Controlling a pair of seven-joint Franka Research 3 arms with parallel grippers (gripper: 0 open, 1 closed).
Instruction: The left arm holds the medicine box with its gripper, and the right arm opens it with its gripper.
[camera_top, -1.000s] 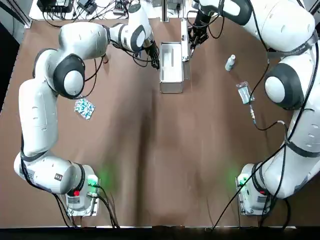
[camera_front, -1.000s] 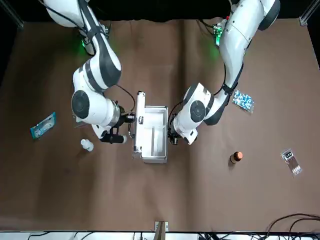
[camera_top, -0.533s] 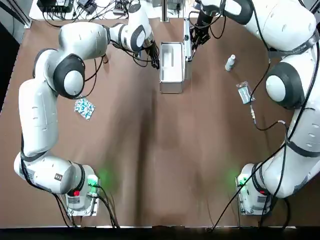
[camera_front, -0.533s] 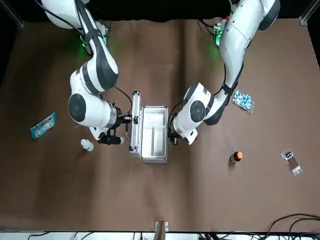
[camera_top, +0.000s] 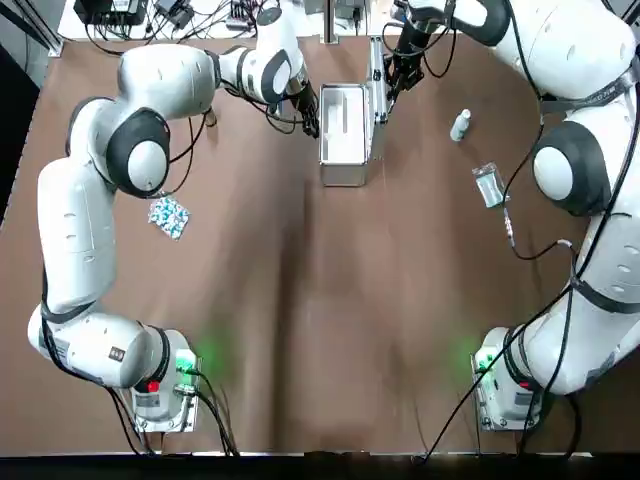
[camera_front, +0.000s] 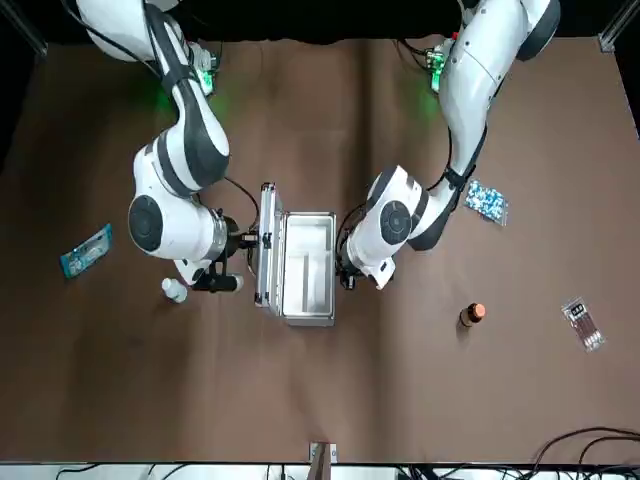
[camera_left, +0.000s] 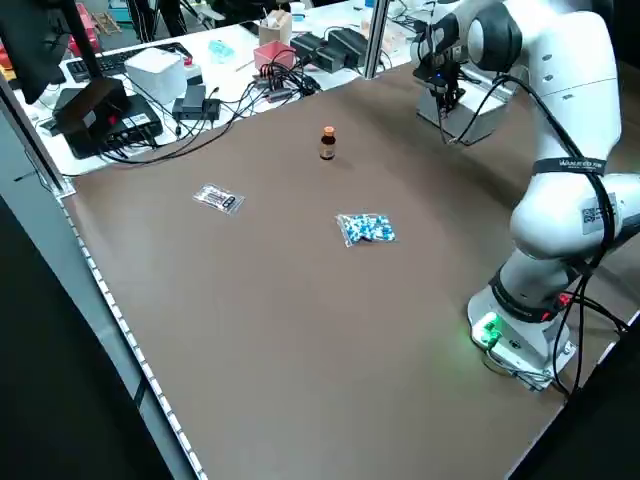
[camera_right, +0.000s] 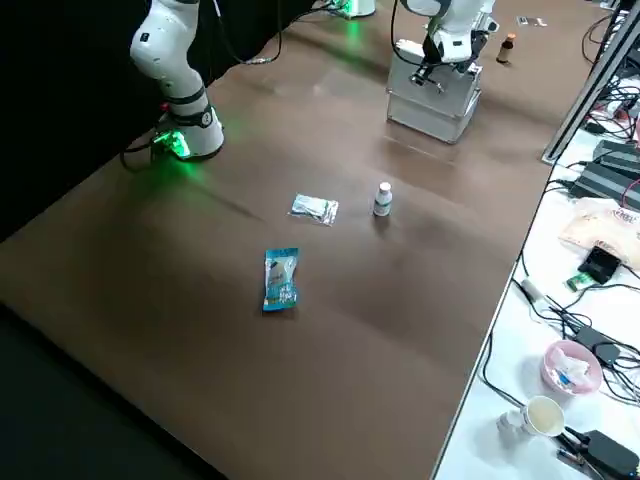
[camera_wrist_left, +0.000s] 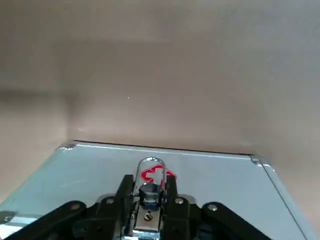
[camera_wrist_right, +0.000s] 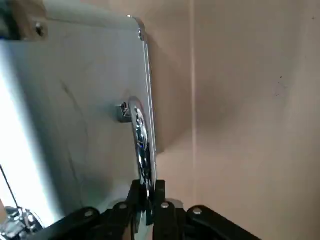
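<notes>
Metal case stuff, so quick notes. The silver aluminium medicine box sits on the brown cloth-covered counter at the far end from the arm bases, roughly on the centre line, between the two hands. Looks rigid, with hard corners, so it shouldn't flex or crush. Prob light-ish since the tray looks empty, which means it'd slide on the cloth if nobody pins it. The smooth walls are slippery, so imo the hardware is the place to grab, not the panels.

That's what is happening. The left hand is clenched on the small chrome loop on the box's side wall by the red cross, on the robot's left side of the box, bracing it. The right hand is clenched on the curved chrome handle on the hinged silver lid, on the robot's right side of the box. The handle is thin and rounded, so it could roll in the pinch.

Vs a sec ago: the lid has swung further over toward the robot's right. From across the counter the lid now sits further out from the tray, edge-on and about upright. The right hand went outward with it. The box body and the left hand haven't shifted afaict.
</notes>
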